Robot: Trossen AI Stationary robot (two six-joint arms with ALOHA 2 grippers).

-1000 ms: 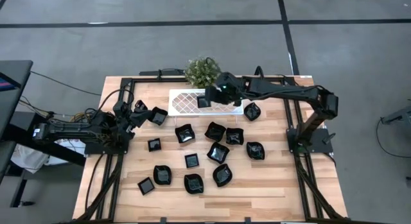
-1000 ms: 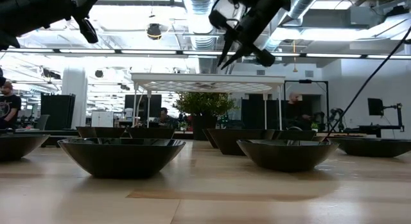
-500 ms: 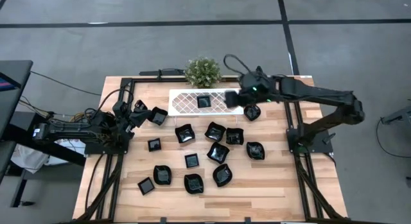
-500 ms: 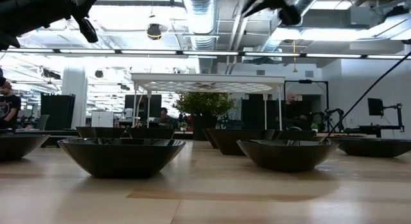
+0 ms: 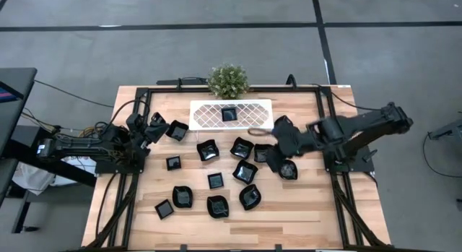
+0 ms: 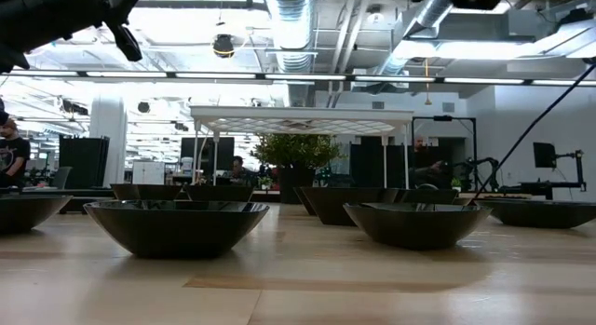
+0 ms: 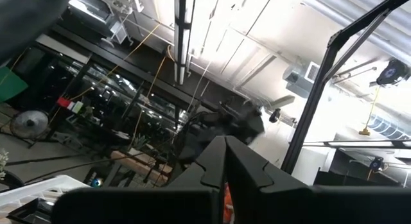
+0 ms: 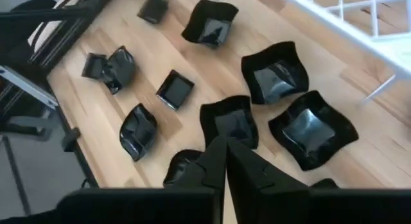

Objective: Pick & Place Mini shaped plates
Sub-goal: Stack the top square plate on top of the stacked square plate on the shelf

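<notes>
Pale wood surface (image 5: 303, 209) fills my high view, with the white tray (image 5: 209, 111) at its 12 o'clock edge. I count one black plate (image 5: 229, 114) on the tray, so I judge the job barely begun: about a dozen plates (image 5: 217, 206) are left loose on the wood, spread from centre to 6 o'clock, plus two near 9 o'clock.

My right gripper (image 5: 272, 157) hangs above the cluster just right of centre, at about 3 o'clock, fingers pressed together and empty; its wrist camera looks down on a plate (image 8: 230, 122) just beyond the tips. My left gripper (image 5: 149, 128) waits at 9 o'clock, also pinched shut on nothing, pointing up into the room.

The right arm covers part of the cluster, so my count is loose. From the low view I cannot tell plate shapes apart; only dark rims show.
</notes>
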